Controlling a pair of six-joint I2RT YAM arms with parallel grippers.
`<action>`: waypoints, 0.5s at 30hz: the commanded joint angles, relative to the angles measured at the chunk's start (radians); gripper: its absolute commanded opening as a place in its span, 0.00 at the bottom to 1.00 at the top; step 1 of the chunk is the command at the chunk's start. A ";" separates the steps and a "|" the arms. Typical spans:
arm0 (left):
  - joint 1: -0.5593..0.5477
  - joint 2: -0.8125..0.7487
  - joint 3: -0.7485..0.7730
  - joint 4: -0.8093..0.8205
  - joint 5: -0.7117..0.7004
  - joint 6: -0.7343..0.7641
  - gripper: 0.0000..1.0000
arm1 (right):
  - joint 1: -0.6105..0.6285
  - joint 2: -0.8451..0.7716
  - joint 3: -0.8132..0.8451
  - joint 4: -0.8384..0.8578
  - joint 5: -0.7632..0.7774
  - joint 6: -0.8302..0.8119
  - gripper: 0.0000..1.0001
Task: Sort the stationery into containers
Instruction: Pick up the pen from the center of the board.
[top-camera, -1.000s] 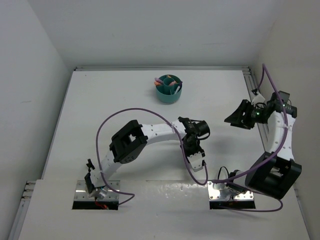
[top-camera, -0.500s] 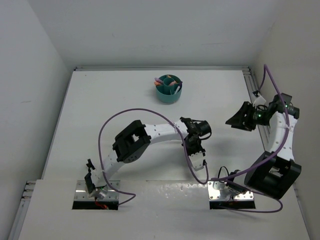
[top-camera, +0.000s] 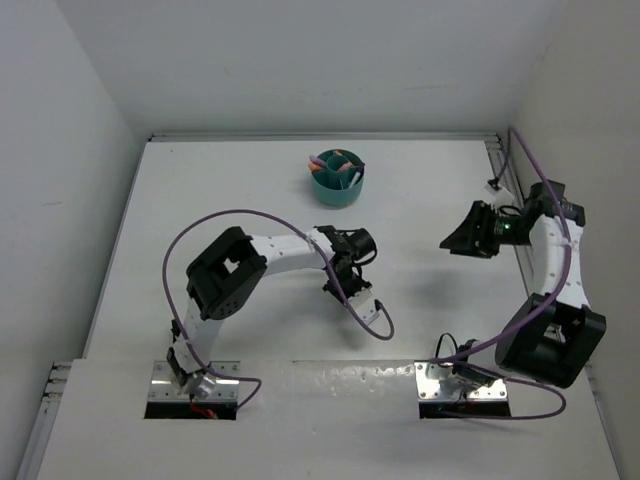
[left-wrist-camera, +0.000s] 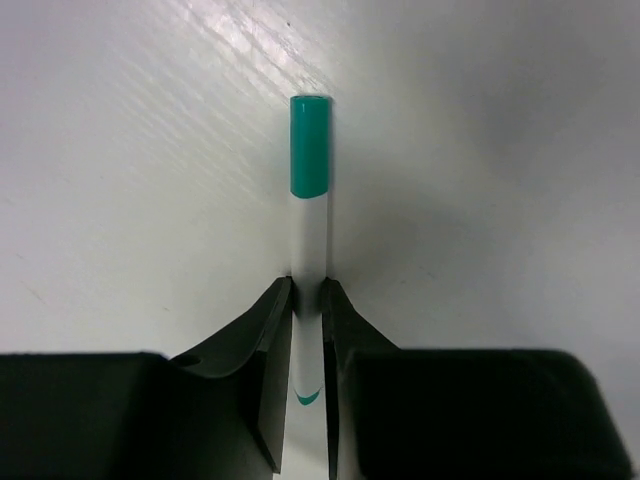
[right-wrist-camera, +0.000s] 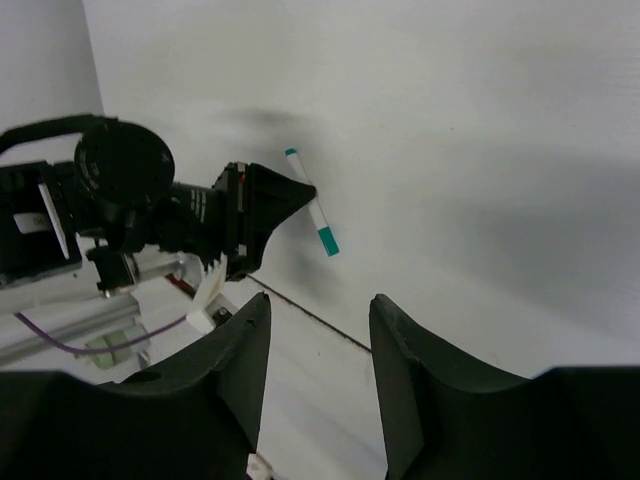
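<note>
The left gripper is closed on the white pen. In its wrist view the long axis runs from 6 to 12 o'clock, teal cap at 12. The white pen is at 6 o'clock from the teal cup. The right gripper is open.

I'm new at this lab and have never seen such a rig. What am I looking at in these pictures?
These are two robot arms bolted to a white table, each ending in a two-finger gripper. The wide picture looks down from above, the left arm on the left, the right arm on the right. The other two come from a camera on each wrist. On the table stands a teal cup with coloured stationery inside. The left gripper is closed on a white pen with a teal cap; whether it is lifted I cannot tell. The right gripper is open and empty.
</note>
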 joint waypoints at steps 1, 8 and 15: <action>0.066 0.083 -0.078 -0.127 0.026 -0.222 0.00 | 0.091 -0.016 0.029 0.056 -0.016 0.010 0.44; 0.276 0.023 0.028 -0.245 0.414 -0.331 0.00 | 0.266 -0.088 -0.089 0.407 0.073 0.254 0.45; 0.445 -0.104 0.005 0.062 0.701 -0.724 0.00 | 0.367 -0.023 -0.084 0.552 0.081 0.378 0.50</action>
